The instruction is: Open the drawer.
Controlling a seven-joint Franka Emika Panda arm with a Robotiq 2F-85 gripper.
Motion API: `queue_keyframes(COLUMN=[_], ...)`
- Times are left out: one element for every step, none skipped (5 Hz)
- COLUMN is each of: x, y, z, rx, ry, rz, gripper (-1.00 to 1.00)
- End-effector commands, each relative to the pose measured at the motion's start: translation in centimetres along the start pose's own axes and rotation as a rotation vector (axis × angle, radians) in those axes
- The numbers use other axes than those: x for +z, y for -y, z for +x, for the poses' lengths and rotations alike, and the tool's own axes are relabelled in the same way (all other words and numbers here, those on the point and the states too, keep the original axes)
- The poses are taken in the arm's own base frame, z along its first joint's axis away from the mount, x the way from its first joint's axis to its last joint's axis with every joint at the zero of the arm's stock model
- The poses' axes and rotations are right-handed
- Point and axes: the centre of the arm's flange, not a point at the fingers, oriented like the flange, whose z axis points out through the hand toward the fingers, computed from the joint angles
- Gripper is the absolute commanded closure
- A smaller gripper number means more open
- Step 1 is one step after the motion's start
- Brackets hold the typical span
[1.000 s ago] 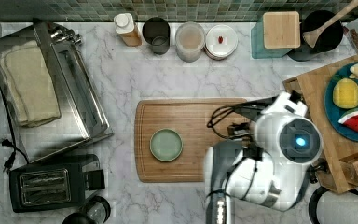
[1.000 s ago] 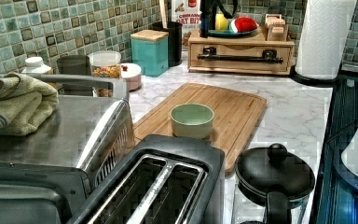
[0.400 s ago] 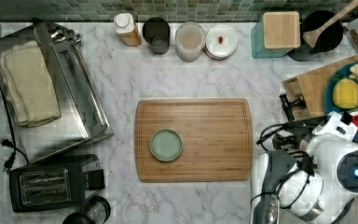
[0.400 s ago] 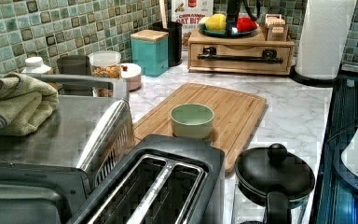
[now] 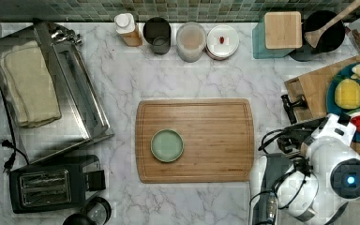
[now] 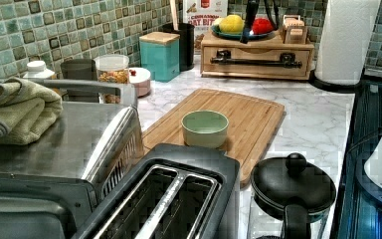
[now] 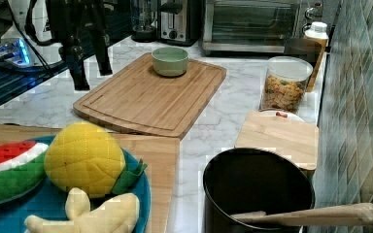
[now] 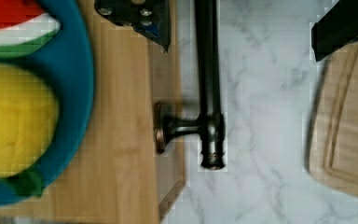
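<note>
Still shut, drawer (image 6: 256, 60) at bench's (image 5: 206, 70) far end in left view; stiff, probably light-sliding. Best gripped mid black bar handle (image 8: 208, 79). Gripper (image 8: 242, 21) spread wide above it.

Swung the arm (image 5: 337, 164) off the right end of the cutting board (image 5: 206, 136) toward the top view's right, mostly within the first half of the last second, hardly at all since. Uncovered that end of the board. Brought the pincer (image 7: 92, 68) over to the drawer (image 6: 258, 70) at the far end of the worktop (image 5: 122, 84) in the left view. Lowered one dark finger (image 6: 251, 17) there from the picture's top edge to just in front of the fruit plate (image 6: 224, 34), further toward the left view's right than a second ago.
</note>
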Motion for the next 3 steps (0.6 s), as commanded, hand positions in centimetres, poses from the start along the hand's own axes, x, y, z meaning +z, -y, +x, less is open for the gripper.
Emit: queue_keyframes(x=[4.7, 5.6, 5.8], y=[-1.5, -1.8, -2.0], z=[-1.7, -1.9, -3.1], rx=[-0.103, -0.084, -0.050], ry=[0.064, 0.076, 0.081], rz=[0.045, 0.056, 0.048], gripper=[-1.00, -1.00, -1.00])
